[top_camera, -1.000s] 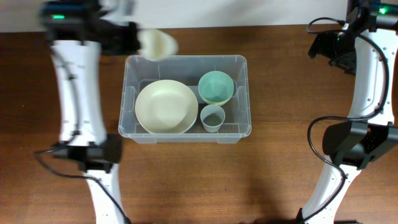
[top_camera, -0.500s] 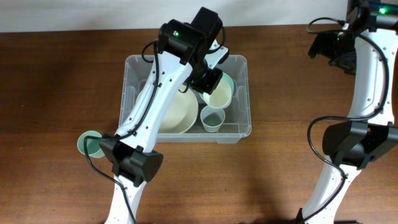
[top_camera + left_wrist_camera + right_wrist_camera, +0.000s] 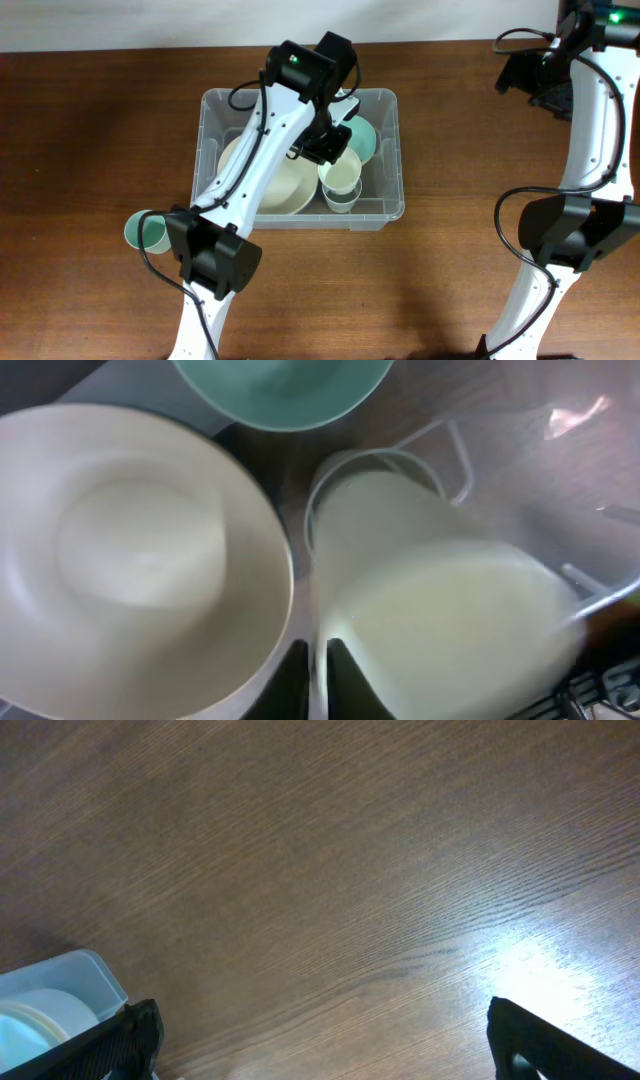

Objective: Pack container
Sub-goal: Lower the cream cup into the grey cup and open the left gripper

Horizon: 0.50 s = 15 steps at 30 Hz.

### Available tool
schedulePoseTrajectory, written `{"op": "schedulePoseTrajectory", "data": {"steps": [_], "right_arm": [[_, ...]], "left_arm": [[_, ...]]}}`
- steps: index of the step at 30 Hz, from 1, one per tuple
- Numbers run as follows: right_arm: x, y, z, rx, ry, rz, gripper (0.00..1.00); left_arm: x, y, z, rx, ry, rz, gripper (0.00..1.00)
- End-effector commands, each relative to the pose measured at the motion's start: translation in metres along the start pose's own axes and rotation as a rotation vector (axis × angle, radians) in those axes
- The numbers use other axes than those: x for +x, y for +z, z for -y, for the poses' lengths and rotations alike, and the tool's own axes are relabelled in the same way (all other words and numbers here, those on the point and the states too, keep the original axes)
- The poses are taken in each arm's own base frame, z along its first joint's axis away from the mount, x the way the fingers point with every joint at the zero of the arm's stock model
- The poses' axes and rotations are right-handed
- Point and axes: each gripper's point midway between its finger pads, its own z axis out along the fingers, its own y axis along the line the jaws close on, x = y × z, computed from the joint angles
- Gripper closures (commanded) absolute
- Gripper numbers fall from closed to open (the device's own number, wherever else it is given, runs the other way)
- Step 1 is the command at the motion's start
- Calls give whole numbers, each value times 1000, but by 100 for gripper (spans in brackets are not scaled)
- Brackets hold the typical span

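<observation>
Left arm [image 3: 262, 150] is being reached down into the container [image 3: 388, 98]. A second ago it was being held beyond the far-left corner with the cream cup [image 3: 340, 176] carried high, and half a second ago that cup was being hung over the green bowl [image 3: 366, 138]. The container itself is sitting mid-table [image 3: 450, 280], unmoved. The cream cup is now being lowered, tilted, into the small clear cup [image 3: 372, 457] at the near-right corner, and from overhead it is looking nested or nearly so. In the wrist view the left gripper [image 3: 316, 690] is starting to open on the cup's wall, right at the lens; how firm that hold is cannot be told. Judged from this, one more piece is being packed and release is being started. The big cream bowl [image 3: 130, 550] is filling the left half, just beside the clear cup. The green bowl is lying just behind the cups, so clearance is being squeezed on two sides and a tilted cup is at risk of being caught on a rim. The right gripper [image 3: 345, 1050] is being held wide open over bare table, well apart, with nothing between the fingers. A green cup [image 3: 138, 228] is lying outside the container by the left arm's elbow, partly hidden, probably yet to be packed.
</observation>
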Motion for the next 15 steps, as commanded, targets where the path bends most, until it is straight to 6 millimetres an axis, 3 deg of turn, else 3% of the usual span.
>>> {"op": "schedulePoseTrajectory", "data": {"steps": [1, 5, 6, 8, 9, 13, 15], "right_arm": [[0, 4, 2, 17, 5, -3, 1], [0, 4, 2, 17, 5, -3, 1], [0, 4, 2, 17, 5, -3, 1], [0, 4, 2, 17, 5, -3, 1], [0, 4, 1, 16, 5, -3, 1], [0, 4, 2, 17, 5, -3, 1], [0, 4, 2, 17, 5, -3, 1]], "left_arm": [[4, -5, -5, -26, -8, 1, 86], [3, -4, -5, -26, -8, 4, 83], [3, -4, -6, -27, -7, 7, 70], [-1, -4, -6, -27, -3, 21, 17], [-4, -5, -6, -32, -2, 34, 1], [-8, -16, -34, -194, -89, 71, 1], [-2, -42, -64, -351, -231, 122, 1]]}}
